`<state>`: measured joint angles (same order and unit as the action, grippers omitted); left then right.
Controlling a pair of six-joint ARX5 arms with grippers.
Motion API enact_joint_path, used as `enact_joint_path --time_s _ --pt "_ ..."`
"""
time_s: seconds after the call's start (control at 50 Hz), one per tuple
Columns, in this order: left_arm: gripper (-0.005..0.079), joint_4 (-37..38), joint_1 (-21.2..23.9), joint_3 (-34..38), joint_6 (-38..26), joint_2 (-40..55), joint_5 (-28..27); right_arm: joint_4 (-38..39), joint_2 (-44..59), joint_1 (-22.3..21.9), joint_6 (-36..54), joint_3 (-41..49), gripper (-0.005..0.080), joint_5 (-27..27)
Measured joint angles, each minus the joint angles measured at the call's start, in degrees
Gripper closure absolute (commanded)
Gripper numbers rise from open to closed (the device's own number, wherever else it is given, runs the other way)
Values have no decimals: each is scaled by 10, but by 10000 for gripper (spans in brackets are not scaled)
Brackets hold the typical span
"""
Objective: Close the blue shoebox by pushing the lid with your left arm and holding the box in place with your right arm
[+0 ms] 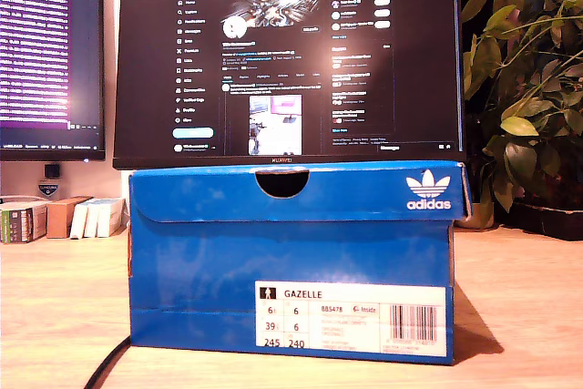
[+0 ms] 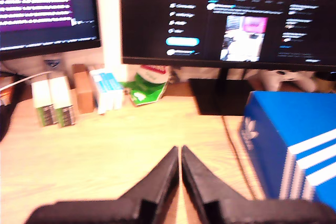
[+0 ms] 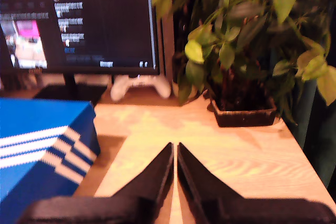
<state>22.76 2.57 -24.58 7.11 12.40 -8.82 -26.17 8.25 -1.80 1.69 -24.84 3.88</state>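
Monitor [image 1: 287, 56] screen text too small to read; shoebox [image 1: 291, 261] hides its stand; plant [image 1: 528, 88] cut off, possibly potted.

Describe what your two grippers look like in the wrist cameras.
My first gripper has two matte black fingers that taper from a wide dark base to narrow tips. My second gripper looks the same. No markings or cables show on either, and neither arm appears in the exterior view.

light: warm and kinda yellowish, fairly bright
glare: monitor [image 1: 287, 61] washes out a bit in the exterior view
shadow: dark patch beside the shoebox [image 1: 291, 261], on the exterior view's right
blur: both wrist views soft, text unreadable
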Motion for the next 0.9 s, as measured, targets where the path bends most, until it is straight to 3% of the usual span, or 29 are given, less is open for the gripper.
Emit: enact_joint_path --time_s 0.14,0.52,0.76,0.9 --pt "756 0 0 0 -27 0 8 0 -11 0 45 0 763 16" --pt "756 -22 0 58 -52 -31 -17 8 -78 0 46 56 763 15" --pt "756 -47 0 90 -68 -127 -22 98 -78 0 44 91 763 16" --pt "756 -42 0 129 -69 -126 -24 142 -78 0 44 114 763 16"
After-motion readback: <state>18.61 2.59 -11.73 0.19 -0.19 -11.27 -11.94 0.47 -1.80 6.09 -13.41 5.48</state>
